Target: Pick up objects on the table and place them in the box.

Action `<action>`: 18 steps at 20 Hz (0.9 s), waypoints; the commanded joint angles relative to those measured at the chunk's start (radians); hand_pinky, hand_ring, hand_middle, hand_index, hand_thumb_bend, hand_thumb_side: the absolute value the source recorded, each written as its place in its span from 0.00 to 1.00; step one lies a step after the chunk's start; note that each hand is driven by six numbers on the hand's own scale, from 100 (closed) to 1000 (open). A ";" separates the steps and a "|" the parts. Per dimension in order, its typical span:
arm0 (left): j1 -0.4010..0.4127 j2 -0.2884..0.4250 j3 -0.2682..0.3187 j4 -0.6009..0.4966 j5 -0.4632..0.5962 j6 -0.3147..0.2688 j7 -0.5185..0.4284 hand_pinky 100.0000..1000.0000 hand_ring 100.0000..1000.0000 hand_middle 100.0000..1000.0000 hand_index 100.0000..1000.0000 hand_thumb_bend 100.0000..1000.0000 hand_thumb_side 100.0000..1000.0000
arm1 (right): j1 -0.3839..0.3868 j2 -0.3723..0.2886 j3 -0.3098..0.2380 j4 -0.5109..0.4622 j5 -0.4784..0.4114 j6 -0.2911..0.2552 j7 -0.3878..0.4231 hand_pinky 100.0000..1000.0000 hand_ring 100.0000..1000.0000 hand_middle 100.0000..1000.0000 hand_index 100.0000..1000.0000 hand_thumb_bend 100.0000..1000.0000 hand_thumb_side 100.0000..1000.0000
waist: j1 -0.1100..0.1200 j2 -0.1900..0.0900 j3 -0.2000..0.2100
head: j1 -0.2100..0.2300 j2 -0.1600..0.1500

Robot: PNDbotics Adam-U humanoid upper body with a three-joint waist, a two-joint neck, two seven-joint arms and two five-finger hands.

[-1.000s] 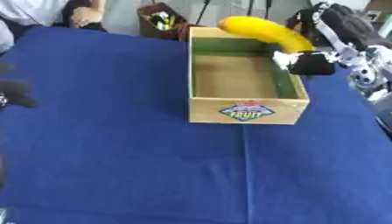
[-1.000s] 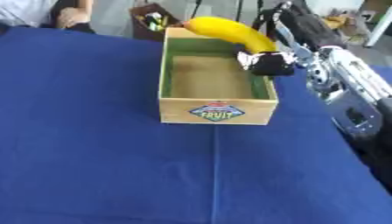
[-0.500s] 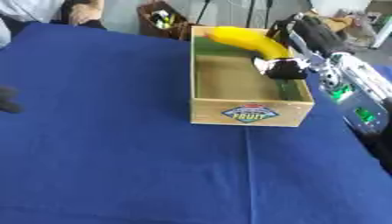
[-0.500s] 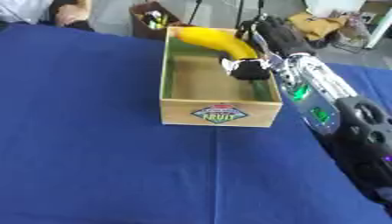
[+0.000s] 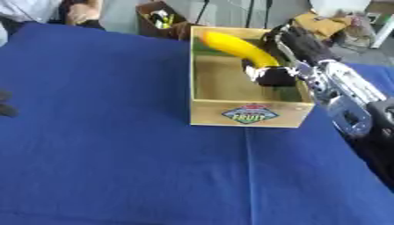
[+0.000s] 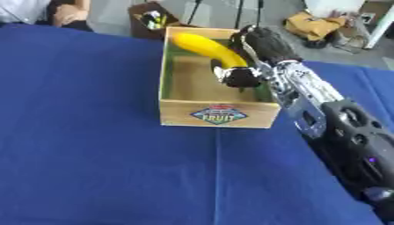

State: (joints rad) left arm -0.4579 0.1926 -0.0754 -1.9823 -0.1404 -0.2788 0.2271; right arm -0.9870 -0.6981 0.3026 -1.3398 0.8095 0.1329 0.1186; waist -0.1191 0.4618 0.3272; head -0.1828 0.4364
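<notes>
The curved yellow banana point(image 5: 237, 47) has been lowered from above the open wooden box with green inner walls point(image 5: 250, 115) to inside its far rim, so release is judged to be near. The banana's near end is gripped by the curled fingers of the right hand point(image 5: 274, 74). The left hand cannot be identified with certainty.

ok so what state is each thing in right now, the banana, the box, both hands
yellow banana: held over the box, not released
open-topped wooden fruit box: upright on blue cloth, nothing visible on its floor
right hand: curled round the banana
left hand: idle at left edge, fingers unclear
</notes>
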 commanded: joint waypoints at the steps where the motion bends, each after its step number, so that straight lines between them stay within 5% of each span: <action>1: -0.011 0.005 -0.003 -0.018 0.005 0.000 -0.005 0.44 0.55 0.62 0.75 0.00 1.00 | -0.024 -0.017 -0.007 -0.026 0.016 -0.014 0.039 0.63 0.68 0.54 0.75 0.38 0.62 | 0.006 -0.026 -0.003 | -0.001 -0.009; 7: -0.009 0.005 -0.001 -0.018 0.005 0.002 -0.006 0.44 0.55 0.62 0.75 0.00 1.00 | -0.029 -0.011 -0.019 -0.051 -0.011 -0.009 0.066 0.63 0.66 0.52 0.74 0.42 0.60 | 0.007 -0.028 -0.007 | 0.001 -0.009; 8: -0.008 0.005 -0.001 -0.018 0.005 0.003 -0.006 0.44 0.55 0.62 0.75 0.00 1.00 | -0.031 -0.010 -0.024 -0.061 -0.024 -0.005 0.064 0.62 0.65 0.51 0.73 0.37 0.68 | 0.008 -0.029 -0.008 | 0.002 -0.009; 9: -0.006 0.005 0.000 -0.018 0.004 0.003 -0.006 0.44 0.55 0.62 0.75 0.00 1.00 | -0.031 -0.011 -0.028 -0.074 -0.038 -0.002 0.061 0.62 0.64 0.51 0.73 0.41 0.59 | 0.009 -0.031 -0.011 | 0.004 -0.007; 18: 0.010 0.007 0.008 -0.018 -0.002 0.007 0.003 0.44 0.55 0.62 0.75 0.00 1.00 | 0.021 -0.059 -0.086 -0.270 -0.173 0.031 -0.004 0.61 0.60 0.47 0.70 0.27 0.59 | 0.026 -0.058 -0.055 | 0.050 0.017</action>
State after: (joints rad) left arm -0.4435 0.1923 -0.0751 -1.9823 -0.1406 -0.2723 0.2269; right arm -0.9537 -0.7132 0.2392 -1.5657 0.6596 0.1609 0.1292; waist -0.0993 0.4315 0.2699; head -0.1419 0.4491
